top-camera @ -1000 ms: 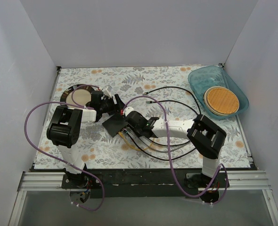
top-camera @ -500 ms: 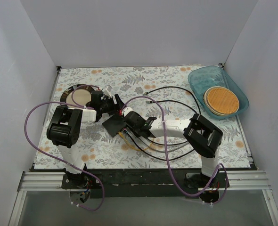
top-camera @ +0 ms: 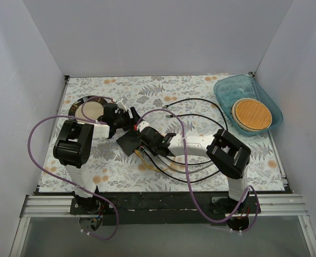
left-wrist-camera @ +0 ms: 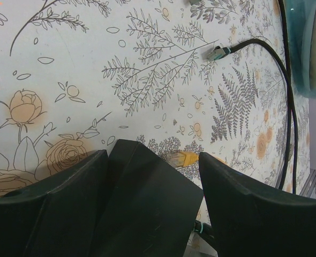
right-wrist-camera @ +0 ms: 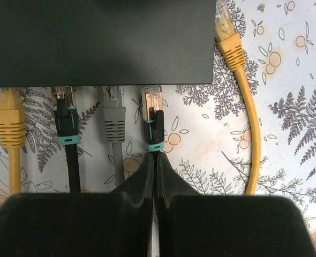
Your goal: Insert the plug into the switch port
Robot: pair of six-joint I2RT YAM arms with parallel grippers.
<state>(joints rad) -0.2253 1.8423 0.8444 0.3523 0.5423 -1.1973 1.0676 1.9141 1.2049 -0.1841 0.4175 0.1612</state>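
The switch (top-camera: 128,142) is a flat black box left of the table's middle. My left gripper (top-camera: 129,127) is part open around it, and the left wrist view shows the switch (left-wrist-camera: 142,203) between both fingers (left-wrist-camera: 67,209). In the right wrist view, the switch (right-wrist-camera: 93,43) fills the top. The plug (right-wrist-camera: 153,120), black with a teal band, points at its near edge, tip touching the edge. My right gripper (right-wrist-camera: 157,156) is shut on the cable just behind the plug. Three other plugs, yellow (right-wrist-camera: 8,118), black (right-wrist-camera: 66,123) and grey (right-wrist-camera: 114,115), sit along the same edge.
A loose yellow cable (right-wrist-camera: 243,107) lies right of the switch. Black cables (top-camera: 201,107) loop across the middle of the table. A round dark-rimmed plate (top-camera: 89,110) sits behind my left arm. A blue tub (top-camera: 270,104) with a wooden disc stands at the back right.
My right arm has slid left, bringing the plug closer to the switch's edge. The left gripper and the switch have stayed put.
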